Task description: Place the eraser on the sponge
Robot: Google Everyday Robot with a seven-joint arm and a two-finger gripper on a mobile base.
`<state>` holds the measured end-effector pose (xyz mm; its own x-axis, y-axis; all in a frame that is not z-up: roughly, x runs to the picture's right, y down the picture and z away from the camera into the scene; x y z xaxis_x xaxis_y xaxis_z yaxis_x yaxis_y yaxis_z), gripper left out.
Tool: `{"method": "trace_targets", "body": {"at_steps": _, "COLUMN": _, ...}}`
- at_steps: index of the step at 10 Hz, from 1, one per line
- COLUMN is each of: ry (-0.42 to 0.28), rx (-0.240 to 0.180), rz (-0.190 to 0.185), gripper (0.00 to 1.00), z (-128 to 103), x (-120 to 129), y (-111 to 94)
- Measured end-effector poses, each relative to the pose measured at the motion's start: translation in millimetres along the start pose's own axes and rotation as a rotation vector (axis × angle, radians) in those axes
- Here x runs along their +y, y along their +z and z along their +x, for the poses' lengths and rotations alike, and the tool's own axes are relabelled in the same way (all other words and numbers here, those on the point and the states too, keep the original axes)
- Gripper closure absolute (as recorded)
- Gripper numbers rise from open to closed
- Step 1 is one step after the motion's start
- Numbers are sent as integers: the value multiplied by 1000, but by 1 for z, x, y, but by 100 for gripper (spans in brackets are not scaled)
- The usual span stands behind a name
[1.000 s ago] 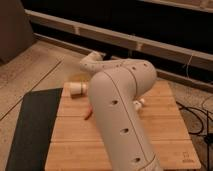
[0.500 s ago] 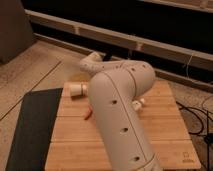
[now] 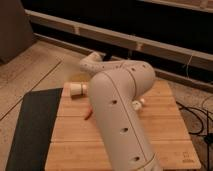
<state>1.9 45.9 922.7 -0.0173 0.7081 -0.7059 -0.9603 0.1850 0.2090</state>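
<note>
On board (image 3: 167, 125), eraser (image 3: 76, 90) just beside gripper (image 3: 86, 88)

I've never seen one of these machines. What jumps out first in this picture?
The bulky white robot arm fills the middle, rising from the bottom edge and bending over a wooden board; its gripper is hidden from view behind it. Left of the arm, a small cream-white eraser sits on the board, with a dark mat alongside the board's left edge.
</note>
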Motion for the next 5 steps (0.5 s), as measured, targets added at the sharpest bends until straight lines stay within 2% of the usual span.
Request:
{"method": "trace_targets", "body": {"at_steps": 3, "ry": 0, "rx": 0, "rz": 0, "gripper": 80, "z": 0, "x": 0, "y": 0}}
{"method": "trace_targets", "body": {"at_steps": 4, "ry": 0, "rx": 0, "rz": 0, "gripper": 84, "z": 0, "x": 0, "y": 0}}
{"method": "trace_targets", "body": {"at_steps": 5, "ry": 0, "rx": 1, "rz": 1, "gripper": 82, "z": 0, "x": 0, "y": 1}}
